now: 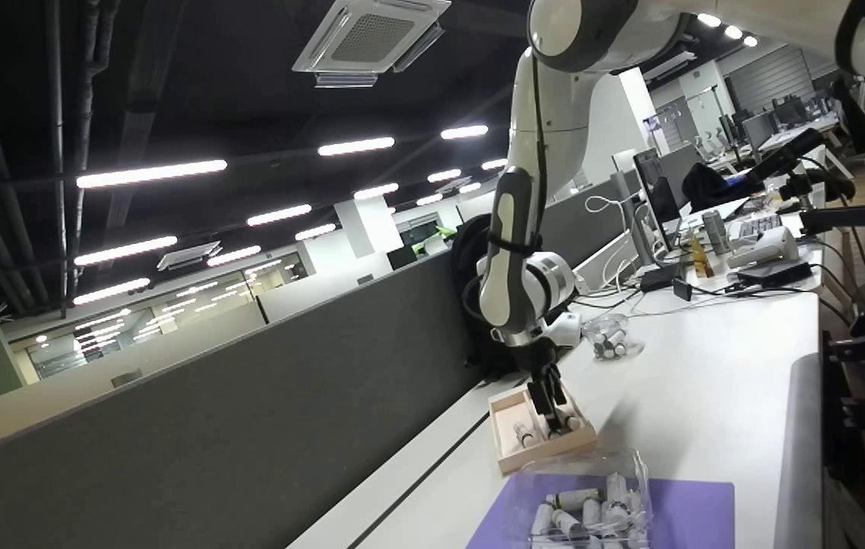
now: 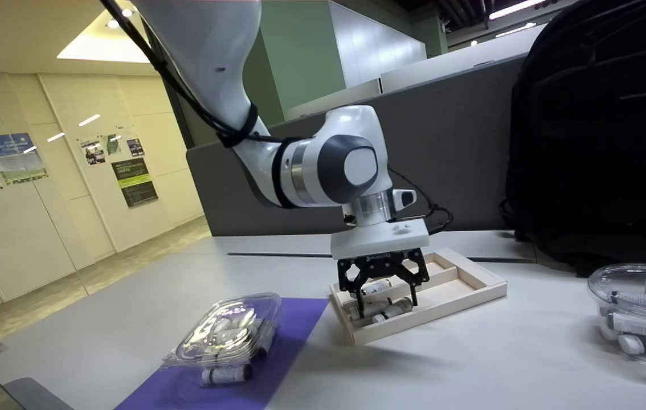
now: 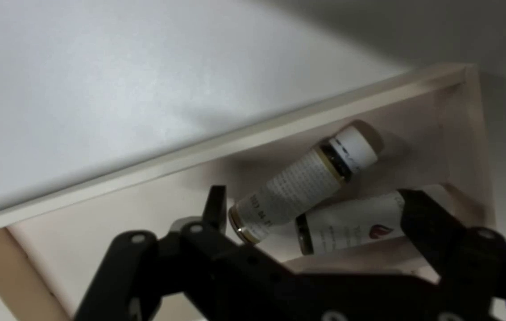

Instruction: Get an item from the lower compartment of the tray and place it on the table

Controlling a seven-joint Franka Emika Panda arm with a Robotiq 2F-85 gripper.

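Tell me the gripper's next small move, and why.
I'd probably turn the gripper before closing: in the wrist view, its open fingers are spaced roughly along the length of the red-marked bottle in the tray, one overlapping its end, so shutting now might not grip it cleanly across its sides.

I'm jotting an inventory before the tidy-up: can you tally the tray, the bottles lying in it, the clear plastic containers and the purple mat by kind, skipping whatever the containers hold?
Tray: 1
Bottles lying in it: 3
Clear plastic containers: 2
Purple mat: 1
Total: 7
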